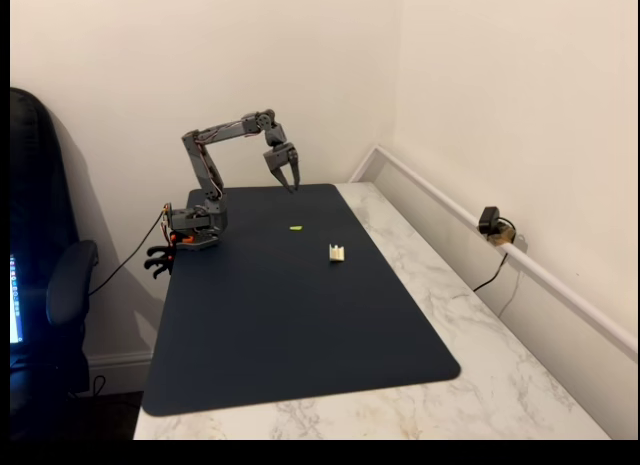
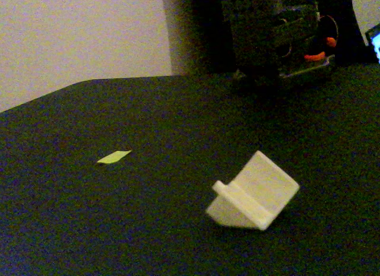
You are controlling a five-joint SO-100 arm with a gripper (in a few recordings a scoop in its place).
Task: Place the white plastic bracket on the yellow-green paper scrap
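The white plastic bracket (image 1: 337, 252) (image 2: 254, 199) lies on the dark mat, near its right edge in a fixed view. The yellow-green paper scrap (image 1: 296, 228) (image 2: 114, 157) lies flat on the mat a short way from the bracket, apart from it. My gripper (image 1: 290, 184) hangs in the air above the far end of the mat, well behind both things, pointing down. Its fingers look slightly parted with nothing between them.
The dark mat (image 1: 290, 325) covers most of a white marble table (image 1: 470, 315). The arm's base (image 1: 195, 228) (image 2: 285, 27) stands at the mat's far left corner. A small camera (image 1: 492, 225) sits by the right wall. A black chair (image 1: 40, 275) stands to the left.
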